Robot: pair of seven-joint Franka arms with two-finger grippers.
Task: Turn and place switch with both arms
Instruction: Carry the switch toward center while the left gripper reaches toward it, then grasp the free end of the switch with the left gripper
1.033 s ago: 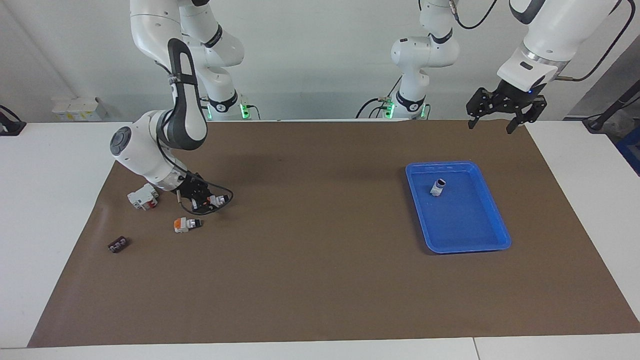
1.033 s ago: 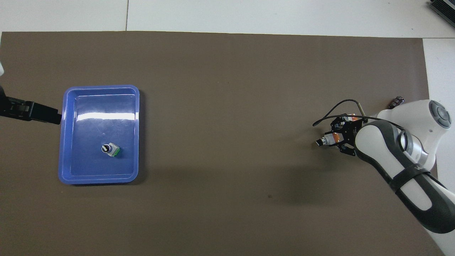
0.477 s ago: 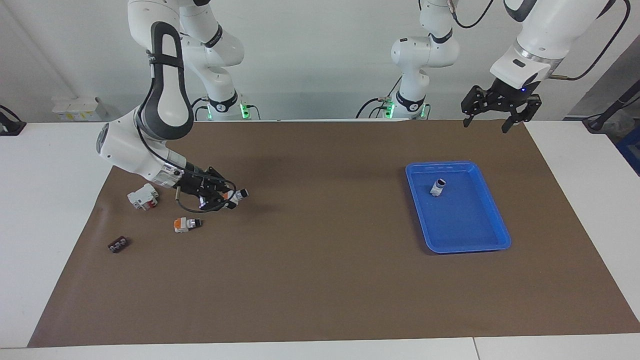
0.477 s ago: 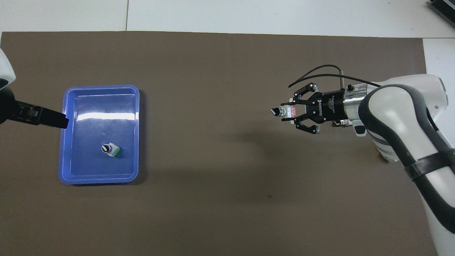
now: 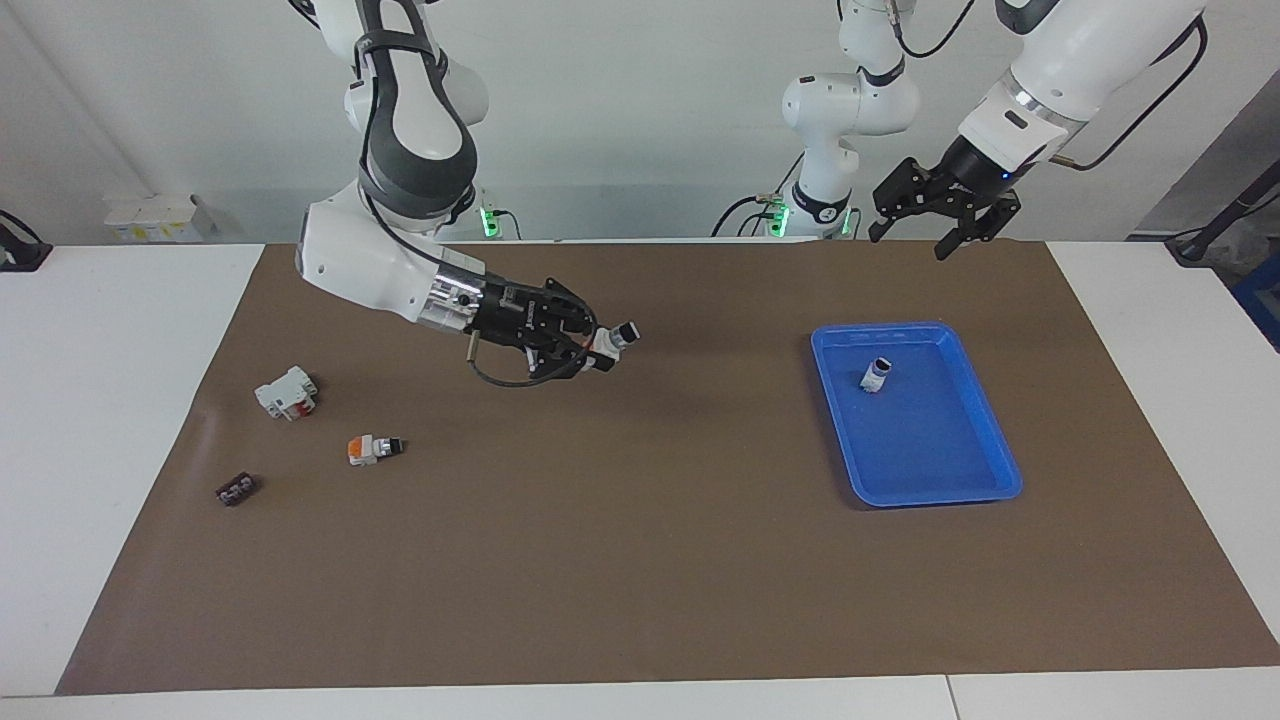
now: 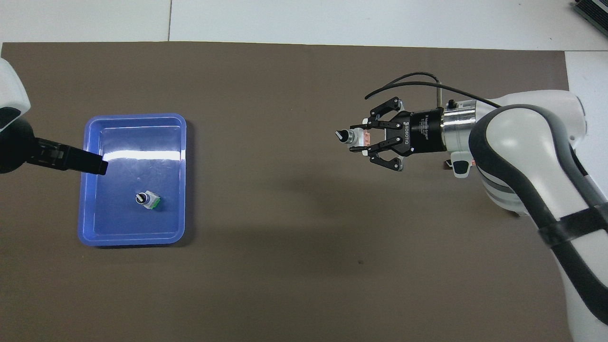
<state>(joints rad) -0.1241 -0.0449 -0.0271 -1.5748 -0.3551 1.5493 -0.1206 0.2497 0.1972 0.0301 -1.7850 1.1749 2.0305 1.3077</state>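
Observation:
My right gripper [image 5: 597, 350] is shut on a switch [image 5: 615, 342] with a white body, an orange end and a black tip. It holds the switch level in the air over the middle of the brown mat, black tip toward the blue tray [image 5: 938, 497]. In the overhead view the right gripper [image 6: 365, 140] and the held switch [image 6: 350, 137] show the same. A look-alike switch [image 5: 372, 449] lies on the mat toward the right arm's end. My left gripper [image 5: 908, 243] hangs open and empty in the air over the mat by the tray's nearer end.
The tray [image 6: 130, 242] holds a small white piece with a green end and black tip [image 6: 147, 199]. A larger white block with a red mark [image 5: 286, 393] and a flat black piece [image 5: 236, 489] lie toward the right arm's end.
My right gripper has lifted the switch off the mat and carried it toward the middle of the table. My left gripper has swung a little toward the table's middle.

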